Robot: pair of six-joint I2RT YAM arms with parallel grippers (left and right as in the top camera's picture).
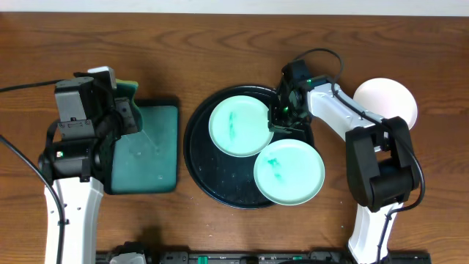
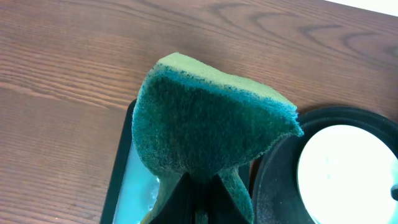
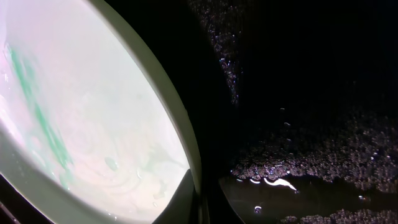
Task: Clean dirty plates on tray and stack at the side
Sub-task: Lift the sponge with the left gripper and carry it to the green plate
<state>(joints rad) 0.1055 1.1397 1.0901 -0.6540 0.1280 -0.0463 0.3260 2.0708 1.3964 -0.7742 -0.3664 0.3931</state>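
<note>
Two pale mint plates with teal smears lie on the round black tray (image 1: 201, 158): one at the upper left (image 1: 238, 126), one at the lower right (image 1: 289, 172). A white plate (image 1: 386, 103) sits on the table to the right of the tray. My right gripper (image 1: 281, 116) is shut on the right rim of the upper-left mint plate (image 3: 93, 124), one finger over the rim (image 3: 200, 200). My left gripper (image 1: 124, 110) is shut on a green and yellow sponge (image 2: 211, 118) and holds it above the left side of the table.
A rectangular black-rimmed green tray (image 1: 146, 150) lies under the left gripper; its wet floor shows in the left wrist view (image 2: 134, 183). The black tray's rim (image 2: 280, 186) and a plate (image 2: 348, 174) show at that view's right.
</note>
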